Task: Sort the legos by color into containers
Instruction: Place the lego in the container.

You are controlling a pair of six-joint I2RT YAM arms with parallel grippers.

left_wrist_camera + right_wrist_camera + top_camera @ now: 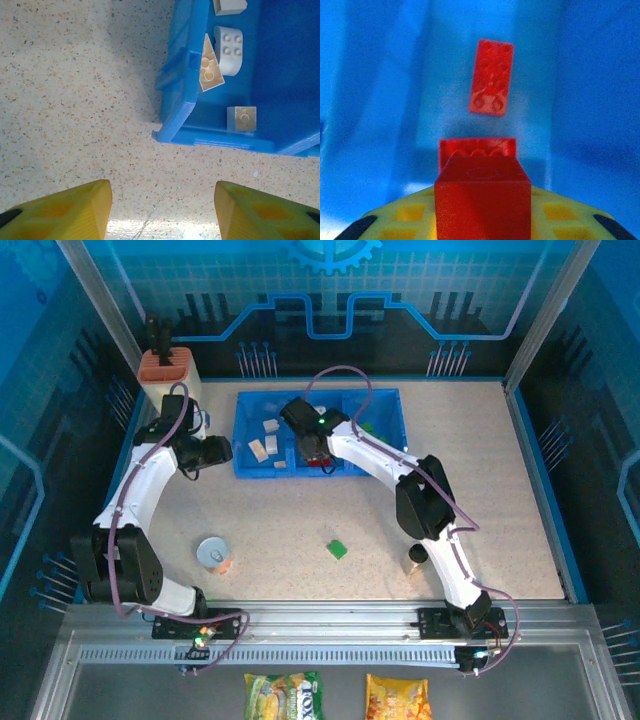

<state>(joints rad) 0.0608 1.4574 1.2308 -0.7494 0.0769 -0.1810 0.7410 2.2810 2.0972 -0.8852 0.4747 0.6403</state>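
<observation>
Speckled beige table [500, 500] was enclosed by blue panelled walls, with the blue tray [250, 473] lying toward the far side.

Left gripper [215, 452] stood well above the table, just beside the tray's near-left corner [175, 120] and outside it. In the left wrist view its yellow fingers [65, 210] were spread wide with bare table between them and nothing held. The white and cream bricks [227, 47] lay beyond the fingertips, inside the tray's left compartment, apart from the fingers.

Right gripper [315, 447] hung over the tray's middle compartment. In the right wrist view its yellow fingers [560, 215] were closed on a red brick [482, 195], which sat squarely between them at the tips. A second red brick [477, 147] showed directly behind the held one; whether the two touched could not be told. A third red brick [491, 77] lay flat on the blue floor farther ahead, clear of the fingers.

One green brick [337, 548] lay loose on the table, well apart from both grippers and from the tray. Small green pieces [367, 427] showed in the right compartment.

Also noted: a round tin can [212, 553], a small dark-capped bottle [417, 558], a beige block with orange top [168, 370], and two snack packets [283, 695] on the near ledge.
</observation>
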